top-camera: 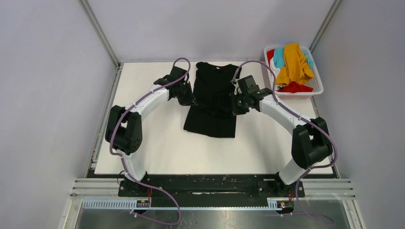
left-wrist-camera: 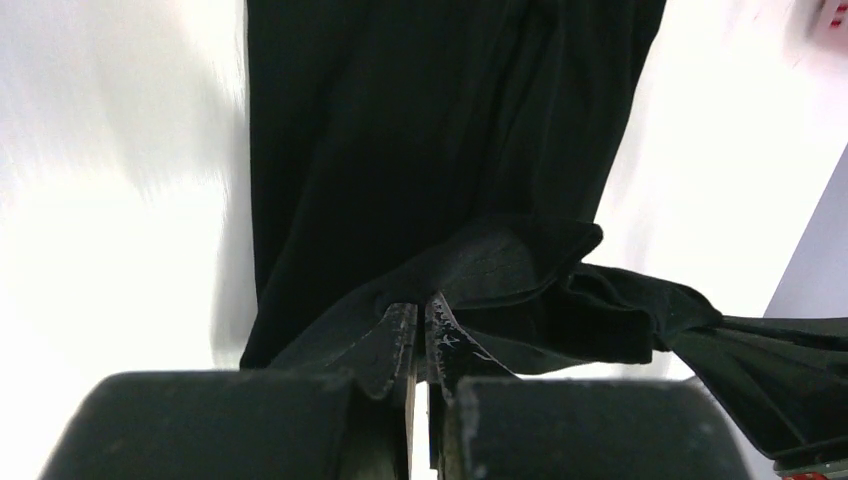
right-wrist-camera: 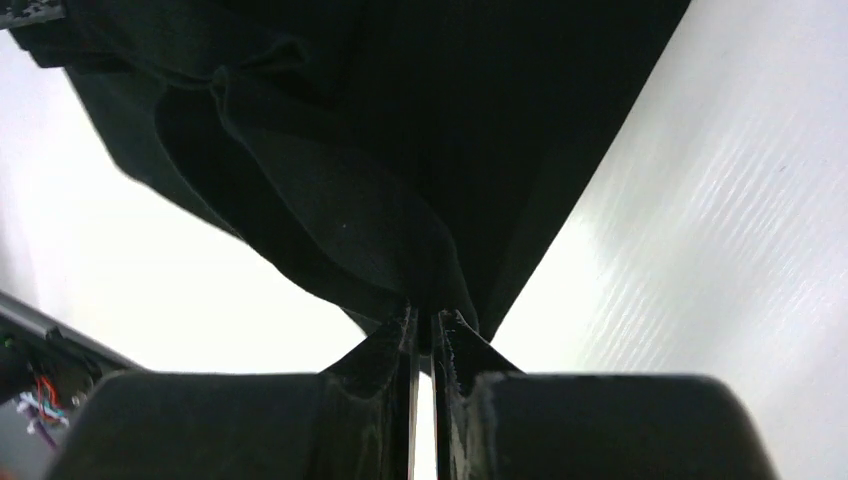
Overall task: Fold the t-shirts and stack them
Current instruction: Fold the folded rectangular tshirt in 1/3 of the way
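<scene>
The large black t-shirt (top-camera: pixel 212 98) lies lengthwise on the white table, collar at the far end, its sides folded in. My left gripper (top-camera: pixel 187 99) is shut on the shirt's left edge; the left wrist view shows the black fabric (left-wrist-camera: pixel 500 260) pinched between the fingertips (left-wrist-camera: pixel 398 335). My right gripper (top-camera: pixel 237 104) is shut on the shirt's right edge; the right wrist view shows a fold of the fabric (right-wrist-camera: pixel 380 220) pinched in the fingertips (right-wrist-camera: pixel 455 345). The mustard-orange tee (top-camera: pixel 295 64), teal-blue tee (top-camera: pixel 278 57) and red tee (top-camera: pixel 293 88) lie heaped in the basket.
The white slotted basket (top-camera: pixel 319 87) stands at the far right corner of the table (top-camera: pixel 157 143). Grey walls enclose the table on the left, back and right. The arm bases sit on a black rail at the near edge.
</scene>
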Robot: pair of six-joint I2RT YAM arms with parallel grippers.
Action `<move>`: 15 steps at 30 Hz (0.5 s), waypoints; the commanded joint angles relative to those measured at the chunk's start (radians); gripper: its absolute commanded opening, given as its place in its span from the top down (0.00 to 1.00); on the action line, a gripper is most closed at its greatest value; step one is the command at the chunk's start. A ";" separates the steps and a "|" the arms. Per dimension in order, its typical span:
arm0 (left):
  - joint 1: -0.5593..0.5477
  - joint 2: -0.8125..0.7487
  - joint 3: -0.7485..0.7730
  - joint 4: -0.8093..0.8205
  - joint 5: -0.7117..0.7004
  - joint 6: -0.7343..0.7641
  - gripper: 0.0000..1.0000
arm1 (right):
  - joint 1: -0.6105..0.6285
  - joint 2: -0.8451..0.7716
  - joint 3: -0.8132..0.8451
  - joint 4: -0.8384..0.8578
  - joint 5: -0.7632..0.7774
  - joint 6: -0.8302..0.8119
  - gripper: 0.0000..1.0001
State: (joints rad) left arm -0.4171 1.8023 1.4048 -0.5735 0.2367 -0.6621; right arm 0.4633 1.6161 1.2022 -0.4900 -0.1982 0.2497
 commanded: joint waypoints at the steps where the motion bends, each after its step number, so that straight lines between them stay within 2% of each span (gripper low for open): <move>1: 0.027 0.058 0.127 0.003 -0.081 0.019 1.00 | -0.029 0.052 0.068 0.076 0.030 0.008 1.00; 10: 0.053 0.261 0.293 0.002 0.004 0.054 1.00 | -0.101 0.172 0.129 0.139 0.002 0.033 1.00; 12: 0.054 0.284 0.317 0.003 -0.003 0.054 1.00 | -0.109 0.200 0.149 0.140 0.005 0.033 0.97; 15: 0.059 0.308 0.346 0.017 -0.022 0.050 0.89 | -0.122 0.259 0.196 0.142 0.028 0.039 0.90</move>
State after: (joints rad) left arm -0.3653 2.1010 1.6699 -0.5873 0.2195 -0.6247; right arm 0.3561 1.8206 1.3136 -0.3840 -0.1947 0.2749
